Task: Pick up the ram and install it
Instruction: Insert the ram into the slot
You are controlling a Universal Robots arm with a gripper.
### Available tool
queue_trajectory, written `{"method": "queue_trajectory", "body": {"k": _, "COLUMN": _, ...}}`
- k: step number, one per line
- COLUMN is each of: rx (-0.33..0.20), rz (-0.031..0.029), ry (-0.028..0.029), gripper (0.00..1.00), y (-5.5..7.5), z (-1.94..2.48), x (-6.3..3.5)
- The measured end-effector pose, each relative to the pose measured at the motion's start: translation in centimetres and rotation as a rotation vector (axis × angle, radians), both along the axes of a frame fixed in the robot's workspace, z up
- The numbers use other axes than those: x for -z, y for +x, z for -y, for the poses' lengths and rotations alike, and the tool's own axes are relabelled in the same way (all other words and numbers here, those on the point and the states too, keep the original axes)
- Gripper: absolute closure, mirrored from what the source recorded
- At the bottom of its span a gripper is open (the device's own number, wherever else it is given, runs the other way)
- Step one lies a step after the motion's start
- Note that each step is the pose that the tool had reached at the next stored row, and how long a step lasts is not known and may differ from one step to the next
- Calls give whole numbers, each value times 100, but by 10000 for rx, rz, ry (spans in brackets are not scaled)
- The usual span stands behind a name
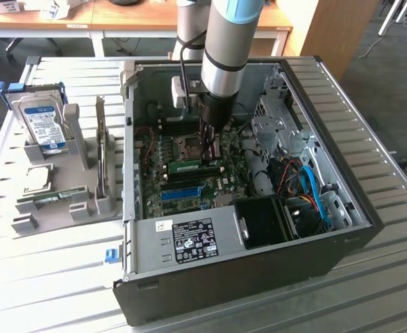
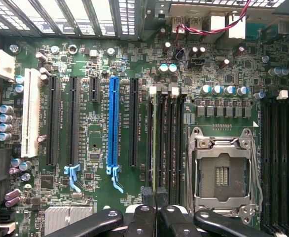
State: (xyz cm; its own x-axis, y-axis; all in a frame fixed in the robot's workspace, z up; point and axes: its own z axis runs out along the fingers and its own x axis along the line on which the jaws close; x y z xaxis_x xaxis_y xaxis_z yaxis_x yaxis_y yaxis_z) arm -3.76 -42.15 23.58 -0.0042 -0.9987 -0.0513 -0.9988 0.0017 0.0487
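Inside the computer case (image 1: 259,277), beside the processor socket (image 2: 223,175), the ram (image 1: 192,166) stands on edge in a slot. The gripper (image 1: 209,155) is closed over one end. Treat the ram as light, stiff and fragile; grip it mid-length by its top edge.

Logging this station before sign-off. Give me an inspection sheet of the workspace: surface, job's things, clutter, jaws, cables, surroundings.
Surface: slatted metal table carrying an open computer case and a grey parts holder.
Job's things: the ram stands in a motherboard slot.
Clutter: hard drive, square silver chip and second green stick, all in the holder.
Jaws: shut; the gripper sits right over the ram's top edge. Whether it pinches the ram cannot be told.
Cables: blue cables inside the case; red-and-white wire at the board's edge.
Surroundings: wooden desks behind.
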Motion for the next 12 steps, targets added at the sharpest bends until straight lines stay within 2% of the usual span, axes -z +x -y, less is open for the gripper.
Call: {"method": "queue_trajectory", "body": {"k": 12, "rx": 56, "rz": 0, "ry": 2, "gripper": 88, "y": 0, "z": 0, "x": 4}}
